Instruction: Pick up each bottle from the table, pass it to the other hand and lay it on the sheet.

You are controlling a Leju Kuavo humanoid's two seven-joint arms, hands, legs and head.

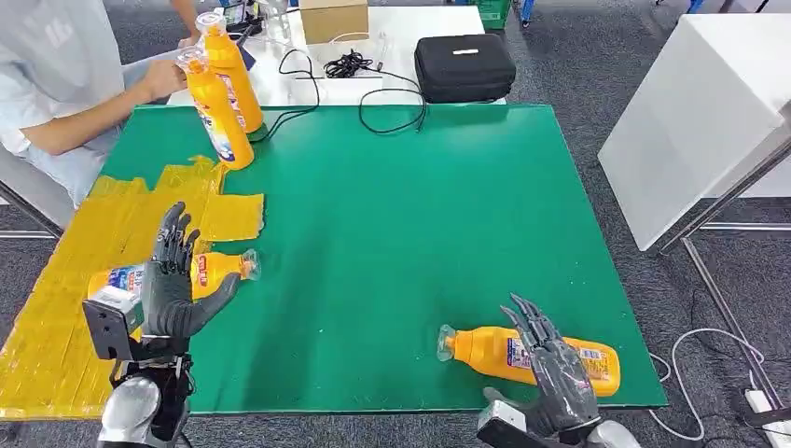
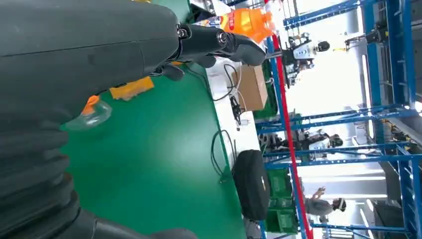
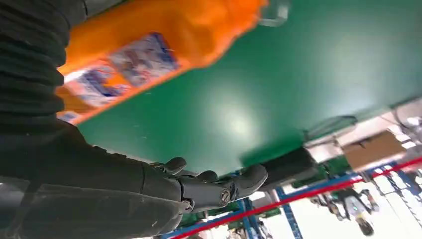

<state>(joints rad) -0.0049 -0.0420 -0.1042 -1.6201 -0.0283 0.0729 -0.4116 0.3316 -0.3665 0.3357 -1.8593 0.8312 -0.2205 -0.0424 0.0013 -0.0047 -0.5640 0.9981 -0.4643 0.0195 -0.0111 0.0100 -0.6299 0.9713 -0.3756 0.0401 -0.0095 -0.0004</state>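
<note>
Orange bottle [image 1: 527, 355] lies on its side on the green table [image 1: 392, 233], near edge; right hand [image 1: 552, 369] just over it, fingers spread, gripping nothing. Second bottle [image 1: 187, 273] lies on the yellow sheet [image 1: 65, 308]; left hand [image 1: 173, 285] above it, fingers apart, holding nothing. A person [image 1: 56, 84] holds two upright bottles [image 1: 222, 93] at the far corner.

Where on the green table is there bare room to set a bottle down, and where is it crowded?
The middle of the green table is bare, between the black case and the lying bottle by the right hand. The left side is crowded: yellow sheet, a bottle lying by the left hand, and two upright bottles.
</note>
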